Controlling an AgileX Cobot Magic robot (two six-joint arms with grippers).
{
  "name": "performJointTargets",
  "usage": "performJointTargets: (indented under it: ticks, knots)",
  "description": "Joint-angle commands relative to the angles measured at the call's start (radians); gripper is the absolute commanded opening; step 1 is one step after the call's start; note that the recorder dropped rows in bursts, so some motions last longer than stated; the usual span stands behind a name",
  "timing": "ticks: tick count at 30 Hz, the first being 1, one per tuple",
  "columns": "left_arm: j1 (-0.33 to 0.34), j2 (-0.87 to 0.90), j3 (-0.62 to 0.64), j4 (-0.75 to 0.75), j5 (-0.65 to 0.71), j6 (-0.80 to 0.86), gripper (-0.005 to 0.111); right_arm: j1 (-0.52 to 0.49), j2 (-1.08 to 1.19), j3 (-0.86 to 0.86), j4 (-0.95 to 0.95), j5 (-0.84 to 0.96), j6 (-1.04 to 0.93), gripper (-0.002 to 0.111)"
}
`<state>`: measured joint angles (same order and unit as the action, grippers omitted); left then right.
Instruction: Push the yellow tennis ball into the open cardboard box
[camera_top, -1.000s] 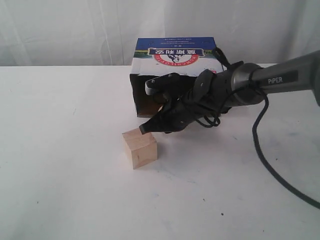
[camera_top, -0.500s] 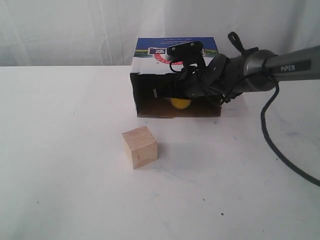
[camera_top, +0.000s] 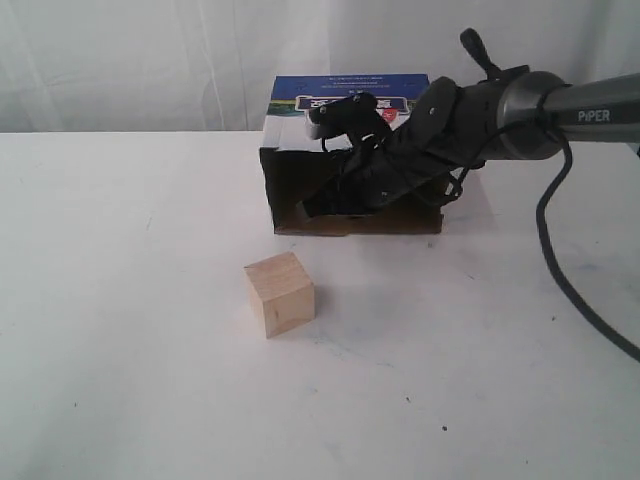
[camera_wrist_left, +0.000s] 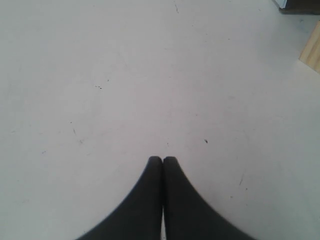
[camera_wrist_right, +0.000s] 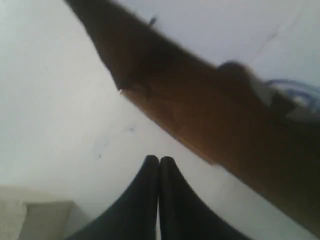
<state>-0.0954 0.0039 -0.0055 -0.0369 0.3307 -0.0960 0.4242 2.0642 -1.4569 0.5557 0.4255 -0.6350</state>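
The open cardboard box lies at the back of the white table, its dark opening facing forward. My right gripper is shut and empty, reaching across the mouth of the box with its tips low at the opening's left end. In the right wrist view the shut fingers hover over the white table just outside the box's brown inner wall. The yellow tennis ball is hidden; the arm covers the inside of the box. My left gripper is shut and empty over bare table.
A pale wooden cube stands in front of the box, a short way from the right gripper; its edge shows in the left wrist view and the right wrist view. The arm's black cable trails at the right.
The right gripper rose from near the cube up to the box, where the ball showed inside the opening. It has since dropped in front of the opening and hides the ball.
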Motion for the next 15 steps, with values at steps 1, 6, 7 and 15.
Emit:
performJointTargets:
  ticks: [1,6,7,15]
  knots:
    - [-0.009,-0.004,0.005,-0.003,0.037,0.000,0.000,-0.007,-0.013,-0.003,-0.203,0.176,0.117,0.000]
    - [-0.009,-0.004,0.005,-0.003,0.037,0.000,0.000,-0.011,-0.086,-0.003,-0.816,0.499,0.545,0.000]
    - [-0.009,-0.004,0.005,-0.003,0.037,0.000,0.000,-0.018,-0.101,-0.003,-0.862,0.539,0.580,0.000]
    - [-0.009,-0.004,0.005,-0.003,0.037,0.000,0.000,-0.154,-0.161,0.009,-1.001,0.796,0.590,0.000]
